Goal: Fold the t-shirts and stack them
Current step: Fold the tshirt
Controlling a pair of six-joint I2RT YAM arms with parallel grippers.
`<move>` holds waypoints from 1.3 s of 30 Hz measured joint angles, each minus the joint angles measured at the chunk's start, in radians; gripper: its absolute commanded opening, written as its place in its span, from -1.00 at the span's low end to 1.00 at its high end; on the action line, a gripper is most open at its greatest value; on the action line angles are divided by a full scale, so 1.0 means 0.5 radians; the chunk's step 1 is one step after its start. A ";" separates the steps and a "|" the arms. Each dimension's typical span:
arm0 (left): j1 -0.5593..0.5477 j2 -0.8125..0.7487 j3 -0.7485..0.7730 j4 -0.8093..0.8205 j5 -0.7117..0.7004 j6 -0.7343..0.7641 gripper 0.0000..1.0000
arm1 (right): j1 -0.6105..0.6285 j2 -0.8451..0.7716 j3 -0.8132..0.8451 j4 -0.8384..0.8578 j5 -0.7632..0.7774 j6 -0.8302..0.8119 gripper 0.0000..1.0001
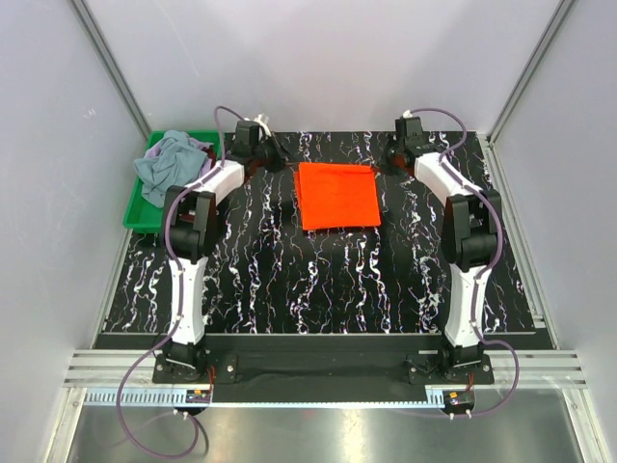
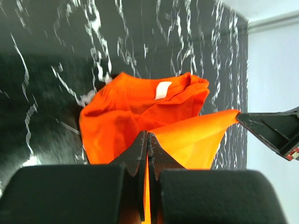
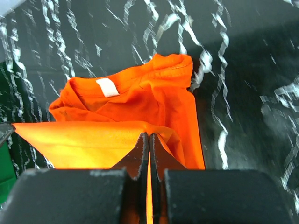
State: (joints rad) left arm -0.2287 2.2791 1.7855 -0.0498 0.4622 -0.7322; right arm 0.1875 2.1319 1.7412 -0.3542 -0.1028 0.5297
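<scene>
Top: orange shirt (image 1: pixel 337 195) reads as a neat rectangle on the far half of the table (image 1: pixel 289 280). Left claw (image 1: pixel 278 154) is at its far-left corner, right claw (image 1: pixel 390 159) at its far-right. Grey shirt (image 1: pixel 169 164) heaped in bin (image 1: pixel 140 214).
Left wrist: jaws pinched on orange cloth, edge taut toward right claw; white label (image 2: pixel 162 89) showing.
Right wrist: jaws clamped on same edge; cloth rumpled beyond.

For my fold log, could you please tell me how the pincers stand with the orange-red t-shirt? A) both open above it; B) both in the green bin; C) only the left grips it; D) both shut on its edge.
D: in each wrist view, the left pincer and the right pincer pinch a lifted edge of the orange-red t-shirt.
</scene>
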 measured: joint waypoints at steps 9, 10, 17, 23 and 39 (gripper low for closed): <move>0.067 0.297 0.466 0.076 -0.028 0.005 -1.00 | -0.004 0.312 0.425 0.054 -0.060 -0.025 -0.69; 0.069 0.334 0.502 0.083 -0.029 0.005 -0.97 | -0.007 0.364 0.484 0.058 -0.082 -0.031 -0.57; 0.141 0.507 0.613 0.027 -0.076 0.036 0.07 | -0.026 0.629 0.775 0.014 -0.217 -0.108 0.20; 0.241 0.426 0.514 -0.049 -0.095 0.118 0.09 | -0.027 0.343 0.278 0.068 -0.239 -0.137 0.53; -0.127 -0.378 -0.673 -0.079 -0.095 0.376 0.14 | -0.029 0.051 -0.298 0.024 -0.517 -0.358 0.34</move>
State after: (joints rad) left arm -0.2924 2.0899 1.4490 -0.0891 0.4145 -0.5442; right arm 0.1730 2.1574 1.5925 -0.3420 -0.3611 0.3508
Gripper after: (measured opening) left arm 0.569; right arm 0.684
